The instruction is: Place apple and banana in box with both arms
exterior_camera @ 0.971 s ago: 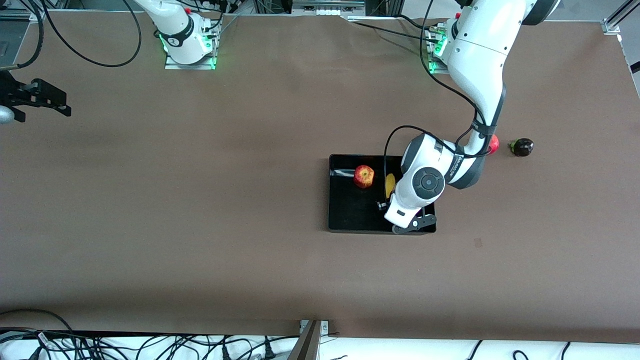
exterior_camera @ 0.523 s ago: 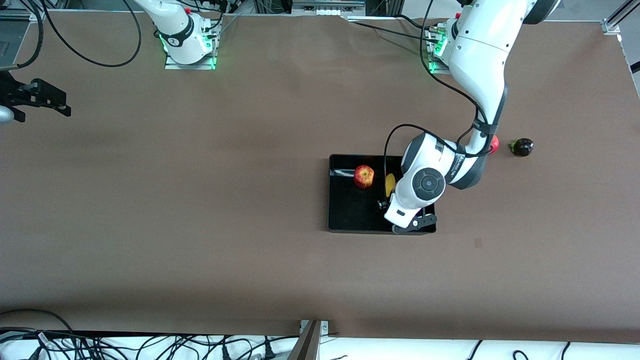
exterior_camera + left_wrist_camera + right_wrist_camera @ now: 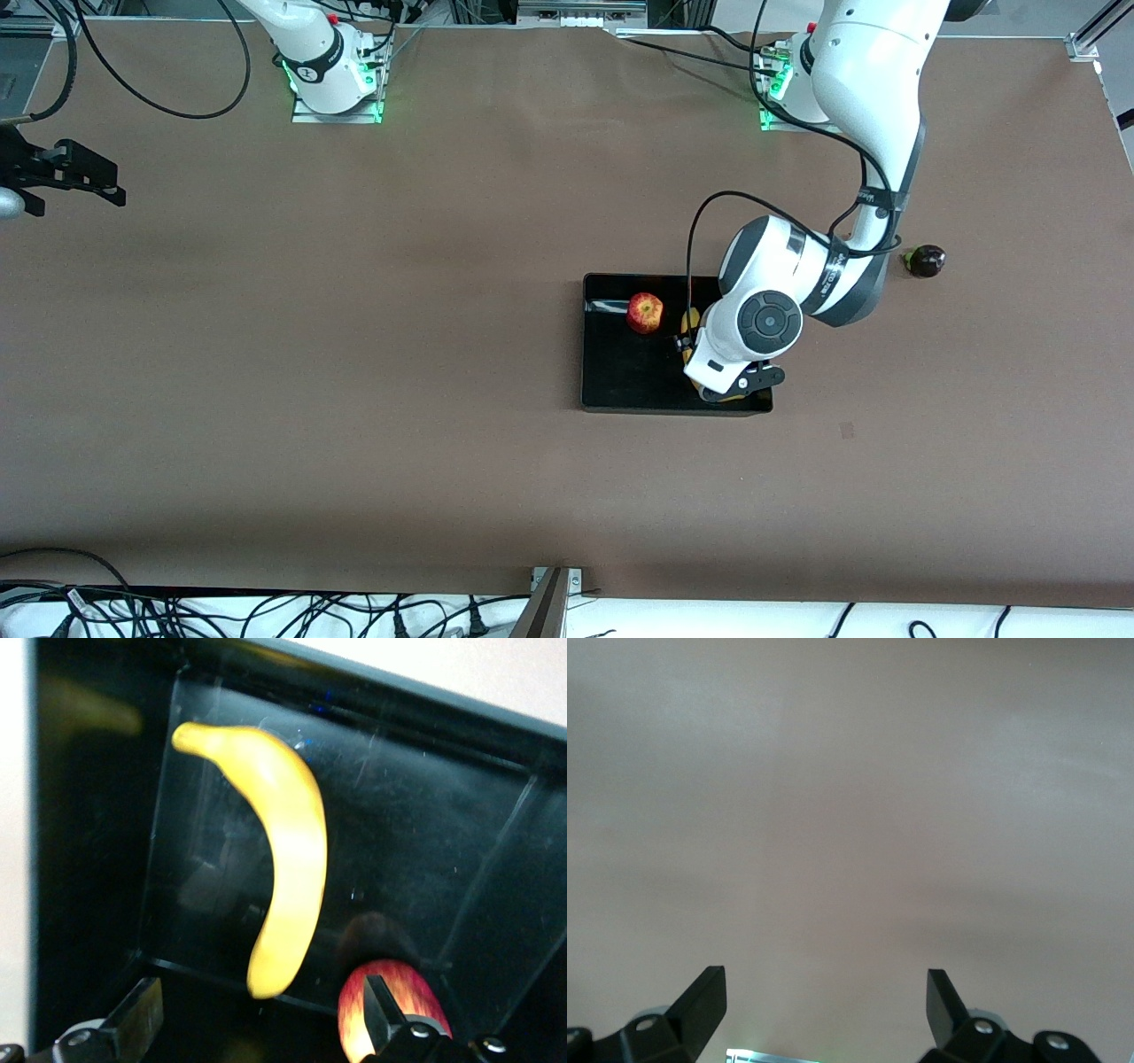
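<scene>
Two fruits lie inside the box [image 3: 611,390]: the apple [image 3: 645,312] near the wall toward the robots' bases, the banana [image 3: 279,868] flat on the box floor beside it, toward the left arm's end of the tabletop [image 3: 354,399]. From the front, the banana is mostly hidden under the left arm's wrist, only yellow ends showing. Left gripper [image 3: 257,1019] hangs over the box above the banana, jaws spread wide and holding nothing; in the left wrist view the banana is clear of both fingers, and one finger overlaps the apple. Right gripper [image 3: 826,1001] is parked at the right arm's end of the tabletop, waiting over bare brown surface, jaws open and empty. Dark, round fruit [image 3: 924,260] sits on the tabletop well apart from the box, toward the left arm's end.
</scene>
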